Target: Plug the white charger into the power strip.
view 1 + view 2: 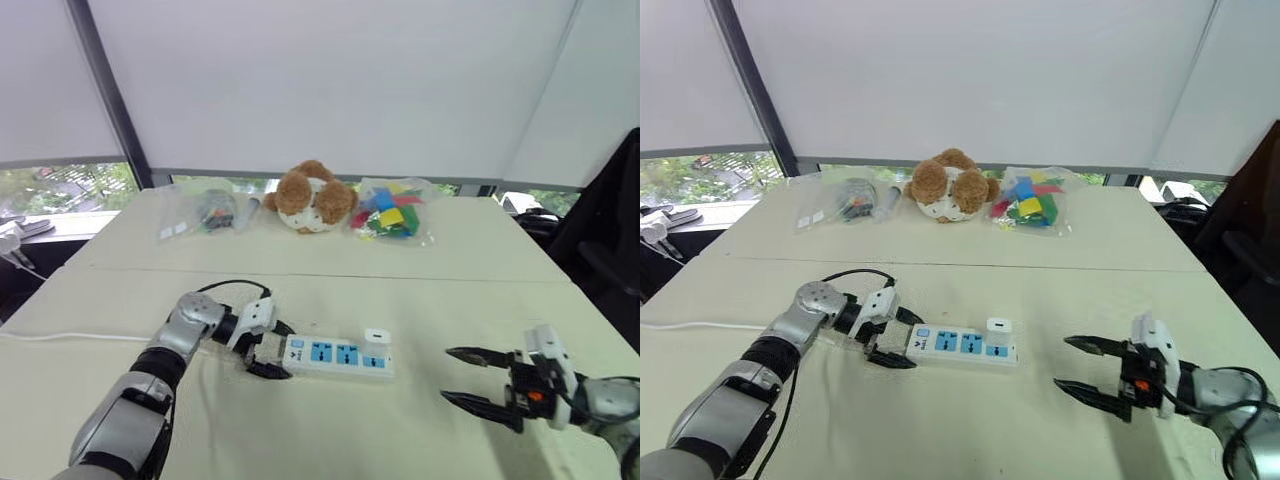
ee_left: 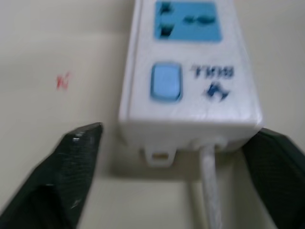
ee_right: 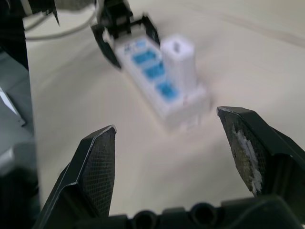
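- An office or lab: wide windows (image 1: 60, 185) with white roller blinds (image 1: 330, 80) run well beyond the left gripper (image 1: 280, 350).
- Pale tables (image 1: 450, 250) pushed together; a black office chair (image 1: 610, 230) stands past the right gripper (image 1: 448, 374).

The charger (image 1: 376, 336) sits on the right end of the power strip (image 1: 330, 356) (plush toy (image 1: 310, 197) well behind).

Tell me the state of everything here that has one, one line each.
white charger: upright on the power strip's end away from the cord, looks plugged in.
power strip: flat on the table.
left claw: open, straddling the strip's cord end, not clamped.
right claw: open, empty, apart from the strip.
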### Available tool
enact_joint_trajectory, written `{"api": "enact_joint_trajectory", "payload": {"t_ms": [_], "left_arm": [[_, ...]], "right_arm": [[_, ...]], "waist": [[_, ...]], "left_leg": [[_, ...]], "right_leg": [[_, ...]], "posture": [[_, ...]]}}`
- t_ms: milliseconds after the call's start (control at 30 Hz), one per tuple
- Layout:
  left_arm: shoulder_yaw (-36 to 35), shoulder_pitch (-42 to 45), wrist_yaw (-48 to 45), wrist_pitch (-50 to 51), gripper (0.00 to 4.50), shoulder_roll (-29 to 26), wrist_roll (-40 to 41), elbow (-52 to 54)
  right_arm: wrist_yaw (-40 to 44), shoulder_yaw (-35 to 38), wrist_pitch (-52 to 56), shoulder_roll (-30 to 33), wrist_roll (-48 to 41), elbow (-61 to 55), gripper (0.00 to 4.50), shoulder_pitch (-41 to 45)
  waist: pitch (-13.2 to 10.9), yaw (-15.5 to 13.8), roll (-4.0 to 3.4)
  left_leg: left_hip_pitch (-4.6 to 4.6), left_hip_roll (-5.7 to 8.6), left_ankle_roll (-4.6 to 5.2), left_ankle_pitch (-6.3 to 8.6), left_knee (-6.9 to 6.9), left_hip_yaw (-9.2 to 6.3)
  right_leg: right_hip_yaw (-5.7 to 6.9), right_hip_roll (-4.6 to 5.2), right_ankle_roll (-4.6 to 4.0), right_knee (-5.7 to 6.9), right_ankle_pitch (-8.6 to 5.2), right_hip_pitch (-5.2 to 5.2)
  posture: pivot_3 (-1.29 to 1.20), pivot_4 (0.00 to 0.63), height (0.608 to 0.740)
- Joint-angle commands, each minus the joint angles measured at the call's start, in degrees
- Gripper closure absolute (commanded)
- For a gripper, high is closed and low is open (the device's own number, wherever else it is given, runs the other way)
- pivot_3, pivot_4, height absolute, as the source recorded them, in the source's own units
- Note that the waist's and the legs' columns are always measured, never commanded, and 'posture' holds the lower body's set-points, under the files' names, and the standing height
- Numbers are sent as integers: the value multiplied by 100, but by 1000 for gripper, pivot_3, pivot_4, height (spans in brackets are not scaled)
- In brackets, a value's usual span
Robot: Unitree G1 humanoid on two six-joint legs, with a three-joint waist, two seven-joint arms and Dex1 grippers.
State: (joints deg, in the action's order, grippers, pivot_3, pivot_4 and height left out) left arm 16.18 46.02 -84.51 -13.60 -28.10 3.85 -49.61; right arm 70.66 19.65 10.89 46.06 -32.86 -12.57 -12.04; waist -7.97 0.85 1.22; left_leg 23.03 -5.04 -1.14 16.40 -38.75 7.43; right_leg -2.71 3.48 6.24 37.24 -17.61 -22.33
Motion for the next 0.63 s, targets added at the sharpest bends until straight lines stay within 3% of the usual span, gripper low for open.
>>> {"api": "enact_joint_trajectory", "payload": {"t_ms": [33, 133, 200, 433, 633], "left_arm": [[-205, 11, 88, 140, 20, -92, 19, 145], [-527, -63, 302, 497, 20, -247, 228, 586], [-883, -252, 310, 1298, 20, -507, 626, 1343], [-1955, -2294, 1019, 4084, 20, -1679, 1758, 4880], [-2851, -3946, 2145, 4956, 20, -1567, 2272, 6300]], "right_arm": [[-76, 364, 99, 49, -205, -343, 793, -199], [-120, 438, 51, -13, -132, -305, 793, -376], [-222, 485, 69, -61, -112, -255, 793, -450], [-882, 652, 397, -413, -281, 138, 793, -233], [-1180, 681, 372, -651, -223, 224, 793, -170]], "waist": [[0, -2, -1], [-5, -18, 2], [-13, -11, 3], [-22, -4, -28], [-26, -38, -23]], "left_leg": [[16, 0, 0, 0, -4, -1], [34, 1, 1, 0, -9, -3], [38, 1, 1, 0, -10, -6], [34, -1, 1, 0, -4, 2], [34, 2, 1, 0, -6, -4]], "right_leg": [[0, -1, 2, 1, 1, -16], [0, -4, 5, 1, 2, -31], [1, -5, 12, 1, 5, -34], [0, -2, 21, 1, 6, -35], [2, 4, 6, 1, -2, -28]], "posture": [[0, 150, 739], [0, 150, 739], [0, 150, 739], [0, 150, 739], [0, 150, 739]]}}
